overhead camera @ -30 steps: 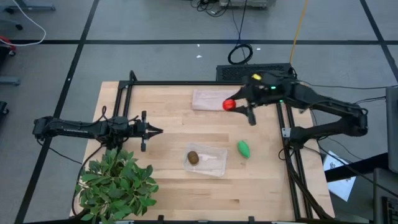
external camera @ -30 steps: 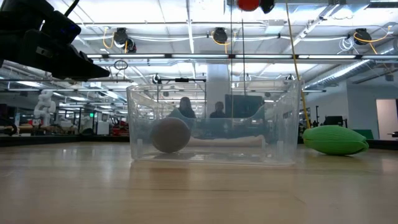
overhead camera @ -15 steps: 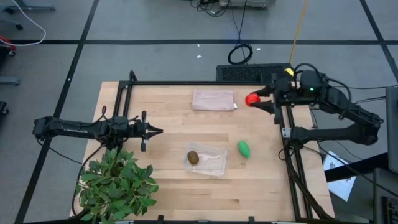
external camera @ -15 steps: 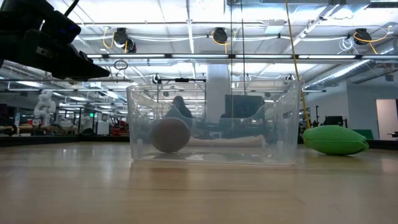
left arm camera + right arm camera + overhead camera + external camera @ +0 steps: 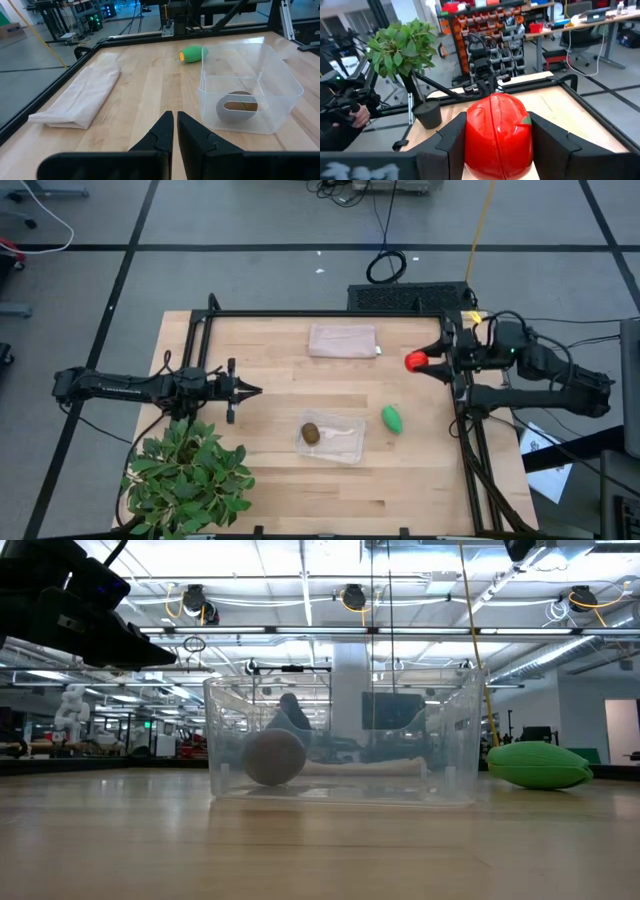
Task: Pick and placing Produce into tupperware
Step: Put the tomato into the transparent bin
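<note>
One glossy round tomato (ribbed) fills right pincer.

A: Left wrist cam, what do you see?

B: My gripper low over the bench, fingers pressed nearly together, nothing between them.

A: Items?

B: Clear tupperware ahead of me, kiwi inside it near the closer wall. Green oval lying on the wood just beyond the tupperware, apart from it. Folded beige cloth lies flat off to the other side, near the bench's black edge rail.

A: Background?

B: Racks, cables, floor. Blurry.
</note>
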`<action>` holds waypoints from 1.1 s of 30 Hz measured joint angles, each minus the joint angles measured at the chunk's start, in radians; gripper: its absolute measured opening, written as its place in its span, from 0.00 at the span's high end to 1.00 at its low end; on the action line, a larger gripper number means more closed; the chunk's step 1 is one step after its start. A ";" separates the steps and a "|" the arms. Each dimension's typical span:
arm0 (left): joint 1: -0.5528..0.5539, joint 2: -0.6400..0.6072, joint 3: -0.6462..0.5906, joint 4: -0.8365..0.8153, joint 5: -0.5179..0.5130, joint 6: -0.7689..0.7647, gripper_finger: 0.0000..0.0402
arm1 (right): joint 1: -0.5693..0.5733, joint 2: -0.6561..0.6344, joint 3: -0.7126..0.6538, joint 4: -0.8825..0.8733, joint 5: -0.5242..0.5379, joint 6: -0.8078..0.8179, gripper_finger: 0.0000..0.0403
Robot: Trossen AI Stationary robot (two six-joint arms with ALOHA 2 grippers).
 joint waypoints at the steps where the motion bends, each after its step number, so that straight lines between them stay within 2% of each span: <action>1: 0.000 0.000 0.000 -0.001 0.000 0.000 0.93 | 0.004 -0.018 -0.032 0.022 0.011 0.003 0.59; 11: 0.000 0.000 0.000 -0.004 0.000 -0.007 0.93 | 0.020 -0.105 -0.300 0.212 0.085 0.034 0.59; 19: 0.000 0.000 0.000 -0.007 0.000 -0.011 0.93 | 0.030 -0.135 -0.423 0.365 0.159 0.047 0.59; 33: 0.000 0.000 0.000 -0.028 0.000 -0.026 0.93 | 0.082 -0.212 -0.637 0.611 0.188 0.088 0.59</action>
